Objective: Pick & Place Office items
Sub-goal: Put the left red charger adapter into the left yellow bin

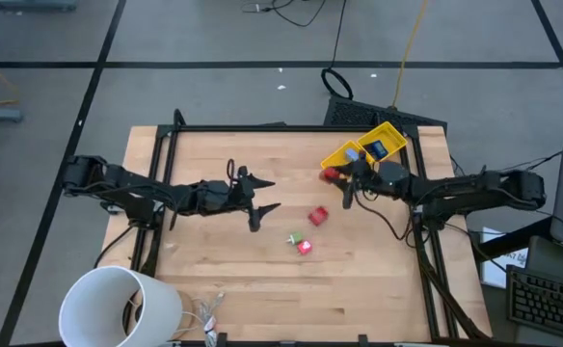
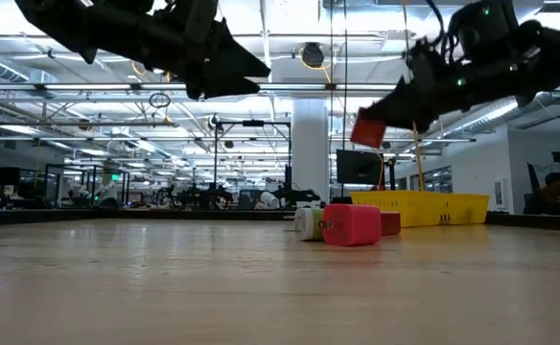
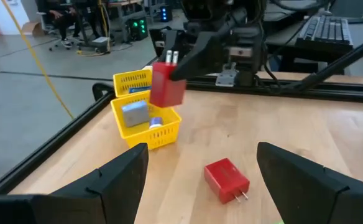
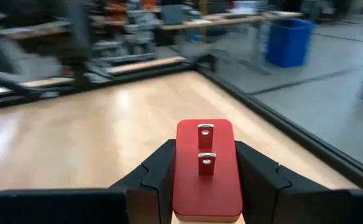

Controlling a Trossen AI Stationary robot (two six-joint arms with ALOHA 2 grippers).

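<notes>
Holding a red plug block [image 4: 206, 165] clamped flat between its fingers, your right end effector [image 1: 344, 178] carries it aloft beside the yellow bin [image 1: 370, 146], presumably for dropping in; left end effector [image 1: 262, 198] hovers wide above the table [image 1: 214, 260].

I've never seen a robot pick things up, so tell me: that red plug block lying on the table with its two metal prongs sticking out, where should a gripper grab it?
Probably across the red plug block's two long flat sides, coming straight down from above. It lies flat on the wooden table, prongs pointing sideways, so the fingers should close on the plastic body, clear of the prongs. The open left gripper hovers nearby.
</notes>
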